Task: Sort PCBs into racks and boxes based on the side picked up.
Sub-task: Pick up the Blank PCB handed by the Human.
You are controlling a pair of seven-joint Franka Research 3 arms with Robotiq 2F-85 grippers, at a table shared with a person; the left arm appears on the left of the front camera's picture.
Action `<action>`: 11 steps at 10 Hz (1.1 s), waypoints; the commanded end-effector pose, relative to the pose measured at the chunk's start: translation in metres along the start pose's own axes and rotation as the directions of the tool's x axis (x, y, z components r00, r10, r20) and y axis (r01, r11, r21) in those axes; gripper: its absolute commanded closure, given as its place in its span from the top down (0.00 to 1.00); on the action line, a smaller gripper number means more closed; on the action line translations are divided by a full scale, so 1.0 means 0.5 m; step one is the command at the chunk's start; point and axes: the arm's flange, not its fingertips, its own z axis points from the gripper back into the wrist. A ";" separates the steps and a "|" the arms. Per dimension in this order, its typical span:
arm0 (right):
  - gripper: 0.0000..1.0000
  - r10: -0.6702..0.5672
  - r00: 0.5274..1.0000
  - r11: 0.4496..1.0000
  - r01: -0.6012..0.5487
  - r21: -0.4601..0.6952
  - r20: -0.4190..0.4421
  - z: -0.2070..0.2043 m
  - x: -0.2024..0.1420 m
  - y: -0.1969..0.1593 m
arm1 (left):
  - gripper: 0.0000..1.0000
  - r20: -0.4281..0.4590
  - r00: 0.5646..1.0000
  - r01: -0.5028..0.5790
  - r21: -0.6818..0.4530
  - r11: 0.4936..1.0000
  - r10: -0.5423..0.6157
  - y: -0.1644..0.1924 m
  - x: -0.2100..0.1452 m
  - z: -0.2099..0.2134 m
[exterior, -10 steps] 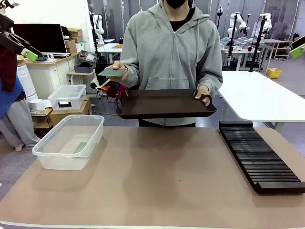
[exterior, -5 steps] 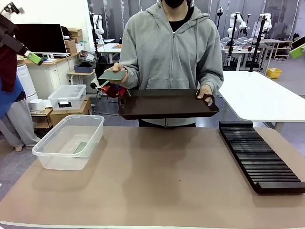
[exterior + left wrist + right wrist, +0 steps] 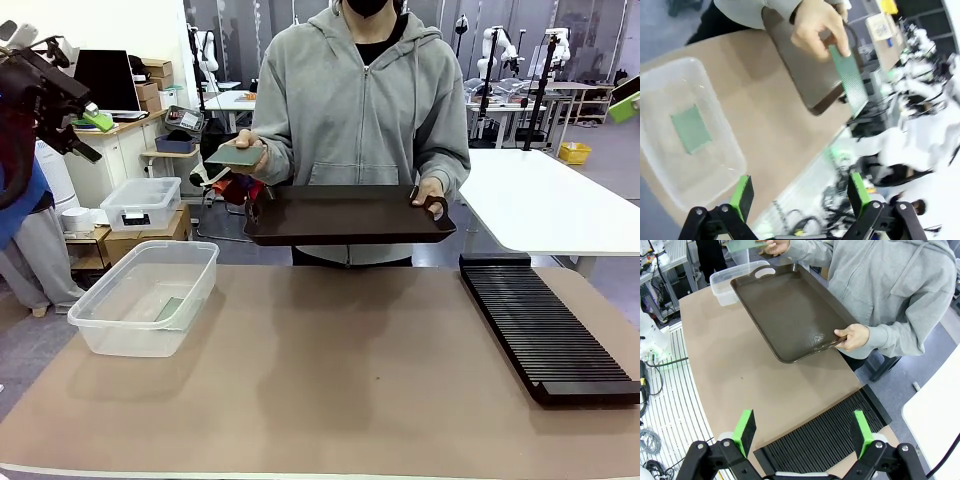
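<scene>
A person across the table holds one green PCB point(image 3: 235, 153) flat in one hand and a dark brown tray point(image 3: 345, 215) in the other. A second PCB point(image 3: 170, 308) lies in the clear box point(image 3: 150, 295) at the table's left. The long black rack point(image 3: 545, 330) lies at the right. My left gripper point(image 3: 92, 132) hangs open and empty, high at the far left. Its wrist view shows the open left gripper point(image 3: 800, 195) above the box point(image 3: 670, 85), the PCB inside it point(image 3: 690, 129) and the held PCB point(image 3: 850, 80). My right gripper point(image 3: 803, 432) is open above the rack point(image 3: 825, 435).
A smaller clear box with a white lid point(image 3: 140, 203) sits on a stand behind the table's left corner. A white table point(image 3: 545, 200) stands at the back right. The brown mat point(image 3: 330, 370) is bare between box and rack.
My left gripper has swung a little to the right and turned at the upper left. The person's hands, the tray and the held PCB have barely shifted.
</scene>
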 end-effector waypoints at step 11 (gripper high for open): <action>1.00 0.007 1.000 1.000 -0.008 0.017 0.011 -0.003 0.000 0.002 | 1.00 -0.057 0.934 -0.351 -0.324 0.879 0.352 0.050 0.053 -0.061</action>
